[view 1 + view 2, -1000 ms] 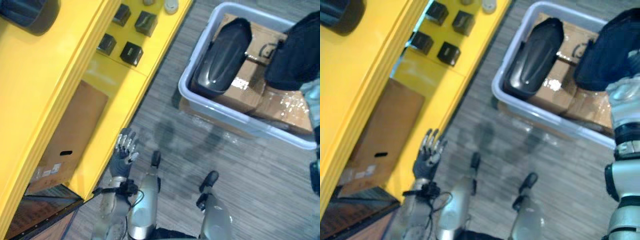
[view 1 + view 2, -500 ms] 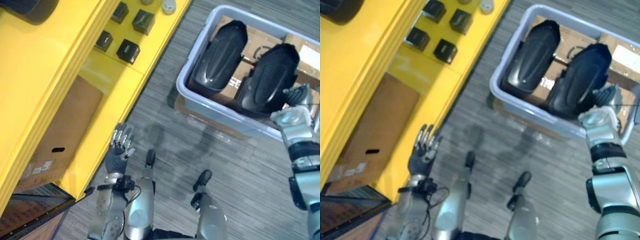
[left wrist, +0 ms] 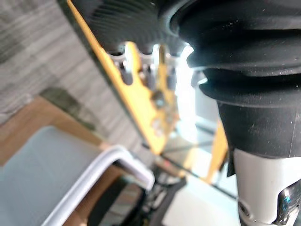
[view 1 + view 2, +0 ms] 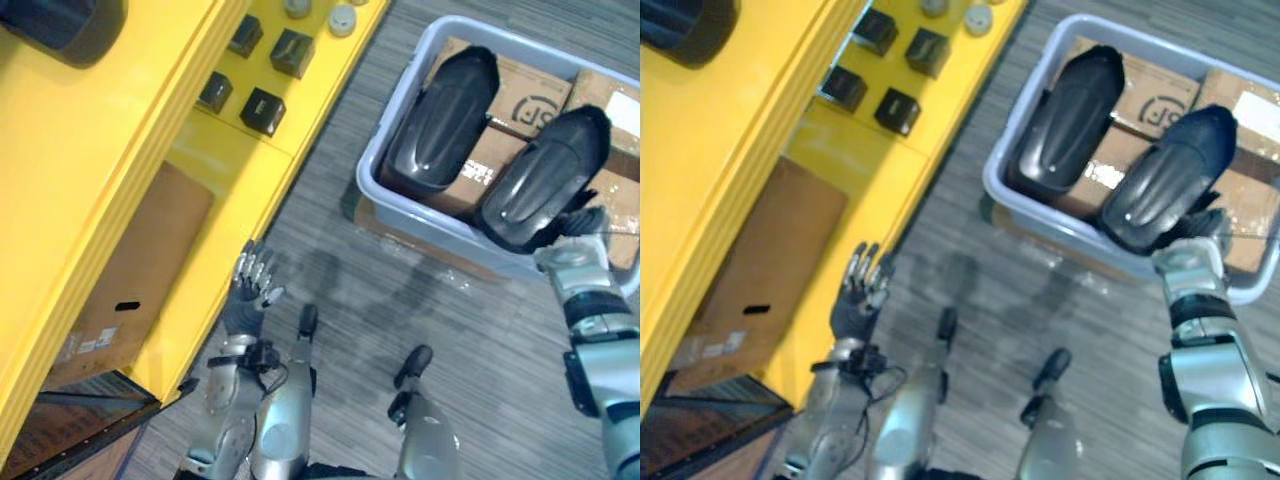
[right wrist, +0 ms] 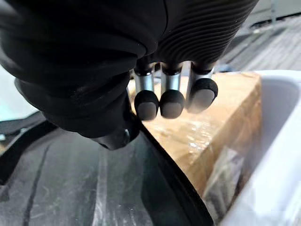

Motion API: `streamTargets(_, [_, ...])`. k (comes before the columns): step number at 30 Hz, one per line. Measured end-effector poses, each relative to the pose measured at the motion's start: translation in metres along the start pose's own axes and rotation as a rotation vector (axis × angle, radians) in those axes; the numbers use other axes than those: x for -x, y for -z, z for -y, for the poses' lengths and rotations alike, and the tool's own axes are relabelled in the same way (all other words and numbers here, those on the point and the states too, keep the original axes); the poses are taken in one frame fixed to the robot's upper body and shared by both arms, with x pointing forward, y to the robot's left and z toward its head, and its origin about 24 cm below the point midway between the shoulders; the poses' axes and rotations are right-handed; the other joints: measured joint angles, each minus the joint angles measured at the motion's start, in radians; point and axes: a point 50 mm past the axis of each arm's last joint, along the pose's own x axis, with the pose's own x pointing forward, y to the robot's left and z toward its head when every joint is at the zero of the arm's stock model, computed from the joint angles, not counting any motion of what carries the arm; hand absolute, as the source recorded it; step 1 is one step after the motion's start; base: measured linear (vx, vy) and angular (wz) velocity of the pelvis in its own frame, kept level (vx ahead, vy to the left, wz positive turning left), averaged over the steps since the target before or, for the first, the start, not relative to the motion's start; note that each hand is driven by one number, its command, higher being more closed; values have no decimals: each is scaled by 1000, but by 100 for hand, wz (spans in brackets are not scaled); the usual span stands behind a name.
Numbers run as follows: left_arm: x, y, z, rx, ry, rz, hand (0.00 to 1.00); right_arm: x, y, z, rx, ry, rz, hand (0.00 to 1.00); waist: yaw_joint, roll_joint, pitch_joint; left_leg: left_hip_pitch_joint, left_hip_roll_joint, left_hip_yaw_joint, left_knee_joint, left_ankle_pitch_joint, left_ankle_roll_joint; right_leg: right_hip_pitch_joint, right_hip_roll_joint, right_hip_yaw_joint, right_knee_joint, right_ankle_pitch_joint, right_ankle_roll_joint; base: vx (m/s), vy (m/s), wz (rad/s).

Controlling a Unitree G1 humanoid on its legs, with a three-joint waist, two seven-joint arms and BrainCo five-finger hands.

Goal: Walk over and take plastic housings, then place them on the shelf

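Two black plastic housings lie in a pale grey bin point(image 4: 420, 215) on the floor. The left housing point(image 4: 440, 115) rests on cardboard boxes inside it. The right housing point(image 4: 540, 190) leans over the bin's near rim, and my right hand point(image 4: 578, 238) is shut on its lower end. In the right wrist view the fingers point(image 5: 171, 101) curl over the housing's edge point(image 5: 70, 188). My left hand point(image 4: 250, 292) is open, held upright beside the yellow shelf point(image 4: 230, 170), holding nothing.
The shelf carries small black boxes point(image 4: 262, 105) and round grey parts point(image 4: 343, 18). A brown cardboard box point(image 4: 130, 260) sits on its lower level, and a dark rounded part point(image 4: 60, 25) lies on top. Grey carpet point(image 4: 400, 300) lies between shelf and bin.
The housing in my right hand has come down from high at the right and now leans on the bin's near rim. My left hand stayed by the shelf. The camera shifted a little.
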Motion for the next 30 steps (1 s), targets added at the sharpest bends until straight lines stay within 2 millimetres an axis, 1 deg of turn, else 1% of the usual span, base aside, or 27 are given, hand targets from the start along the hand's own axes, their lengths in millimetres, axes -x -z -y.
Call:
streamTargets(2, [1, 4, -2, -2, -10, -15, 0, -2, 0, 7, -5, 34, -10, 100, 0, 8, -5, -9, -3, -1, 0, 1, 2, -11, -4, 1, 6, -2, -1, -41, -10, 1])
streamTargets(3, [1, 4, -2, -1, -12, -18, 0, -5, 0, 15, -12, 66, -18, 100, 0, 14, -9, -21, -6, -2, 0, 3, 4, -24, -8, 0, 13, -2, -1, -48, -4, 4])
streamTargets(6, [3, 6, -2, 9, -20, -22, 0, -11, 1, 31, -40, 144, -58, 100, 2, 20, -11, -35, -11, -5, 1, 7, 7, -39, -13, 0, 14, 0, 1, -27, -5, 1])
streamTargets(7, [3, 7, -2, 12, -23, -24, 0, -11, 2, 34, -45, 157, -65, 100, 2, 20, -11, -35, -11, -5, 1, 7, 7, -39, -14, 0, 15, 1, 3, -11, -8, 4])
streamTargets(8, [4, 7, -2, 17, -25, -25, 0, -12, 3, 38, -46, 181, -71, 0, 2, 22, -12, -35, -14, -7, 1, 7, 7, -39, -16, 0, 17, 2, 3, -4, -10, 4])
streamTargets(9, [4, 8, -1, 27, -28, -25, 0, -15, 4, 49, -42, 234, -74, 0, 1, 25, -11, -35, -18, -8, 2, 8, 9, -39, -21, 0, 18, 2, 4, -3, -8, 4])
streamTargets(10, [5, 8, -1, 31, -29, -25, 0, -16, 3, 54, -43, 255, -72, 0, 1, 26, -11, -35, -21, -7, 3, 8, 9, -39, -24, 0, 19, 3, 5, 0, 0, 0])
streamTargets(13, [8, 8, -3, 36, -41, -26, 0, -19, -5, 78, -57, 381, -54, 0, -2, 29, -11, -35, -24, -8, 3, 8, 10, -38, -27, 0, 19, 4, 7, 0, 0, 0])
streamTargets(14, [10, 9, -4, 37, -44, -29, 0, -20, -11, 87, -70, 424, -40, 0, -3, 29, -11, -34, -24, -8, 4, 8, 10, -37, -26, -1, 19, 4, 7, 0, 0, 0])
streamTargets(15, [12, 9, -4, 39, -46, -30, 0, -20, -14, 91, -78, 445, -29, 0, -3, 29, -11, -34, -24, -8, 4, 8, 10, -37, -26, -1, 19, 4, 7, 0, 0, 0])
streamTargets(17, [16, 7, -4, 46, -45, -26, 0, -19, -28, 103, -116, 516, 31, 0, -7, 29, -11, -29, -23, -10, 7, 8, 10, -29, -26, -3, 18, 4, 6, -13, -31, 2])
streamTargets(19, [17, 6, -3, 53, -37, -24, 0, -18, -34, 105, -135, 537, 61, 0, -10, 29, -11, -18, -23, -11, 7, 7, 11, -16, -26, -5, 18, 3, 5, -2, -10, 2])
streamTargets(23, [19, 1, -3, 56, -26, -8, 0, -12, -59, 111, -215, 568, 195, 0, -26, 32, -8, 7, -22, -18, 6, 5, 12, 15, -24, -21, 12, -7, -7, -14, -12, 2])
streamTargets(26, [21, -5, -1, 62, -16, 17, 0, -8, -73, 114, -260, 571, 285, 0, -27, 30, -5, 28, -18, -17, -4, 7, 10, 33, -19, -21, 5, -7, -7, -1, -10, -1])
streamTargets(29, [26, -14, -1, 65, -2, 52, 0, 2, -91, 115, -338, 570, 398, 0, -29, 19, 2, 76, -10, -8, -26, 8, 8, 77, -10, -20, -15, -6, -6, 14, -32, -7])
streamTargets(30, [28, -24, -1, 65, 2, 95, 0, 13, -100, 114, -411, 556, 486, 0, -33, 6, 10, 101, -5, -3, -37, 10, 6, 101, -2, -22, -26, -5, -6, 26, -41, -5])
